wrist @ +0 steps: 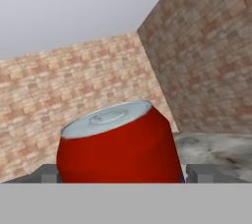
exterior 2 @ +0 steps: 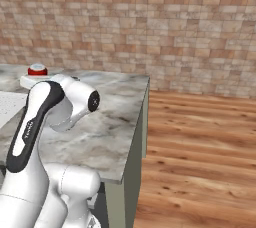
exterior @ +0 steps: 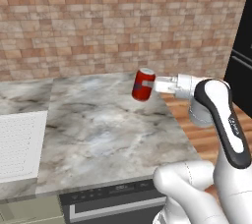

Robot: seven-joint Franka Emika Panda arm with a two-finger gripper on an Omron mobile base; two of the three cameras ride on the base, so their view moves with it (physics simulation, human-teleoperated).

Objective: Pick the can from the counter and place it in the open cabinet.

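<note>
While the red can [exterior: 143, 84] hangs clear above the marble bench [exterior: 108, 129], slightly tilted, silver top up, the pincer [exterior: 149, 85] grips it from the side, fingers [wrist: 48, 174] flanking its body in the hand view. Sideways hold keeps the can near upright for shelving, by my reading. Can sits over the bench's far right corner, near the brick wall [exterior: 98, 21]. From the right base view its top [exterior 2: 37, 69] peeks past the arm. Lift looks done; carry to the cabinet not yet begun. White slatted thing [exterior: 19, 147] lies at bench left.
</note>
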